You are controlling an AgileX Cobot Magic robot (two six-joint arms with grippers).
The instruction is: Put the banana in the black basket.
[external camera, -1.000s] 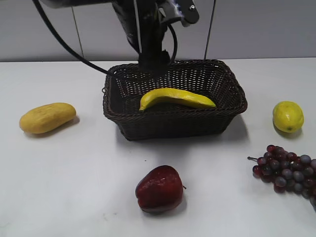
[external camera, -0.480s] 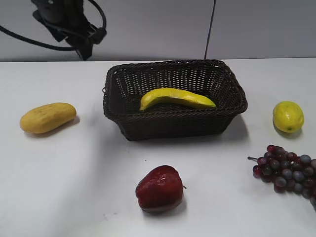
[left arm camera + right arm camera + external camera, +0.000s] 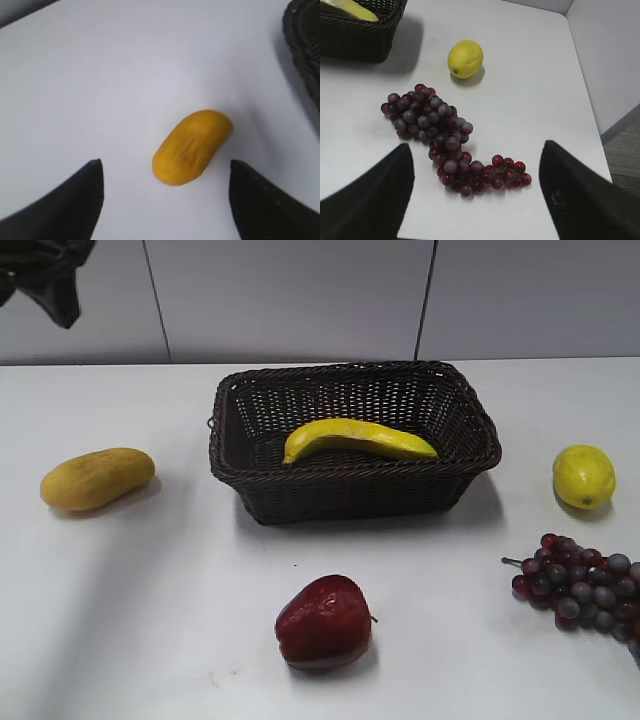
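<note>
Lying in 1 black basket [image 3: 470, 430]: 1 banana [image 3: 358, 438]; left tool [image 3: 165, 200] and right tool [image 3: 476, 195] both spread apart.

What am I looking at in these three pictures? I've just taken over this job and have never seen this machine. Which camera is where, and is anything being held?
This is a two-armed table robot. The wide picture comes from a camera facing the table; the other two come from cameras on each arm's wrist, looking down past the claw.

On the white table stands a black basket with the banana lying inside it. Around it lie a stubby yellow-orange fruit, a dark red apple, a lemon and a bunch of grapes.

The left claw hangs open above the yellow-orange fruit, its two dark fingers apart and holding nothing. The right claw is open too, over the grapes, with the lemon beyond. In the wide view only a dark bit of the left arm shows, top left.

Nothing is held; the banana is already in the basket.
</note>
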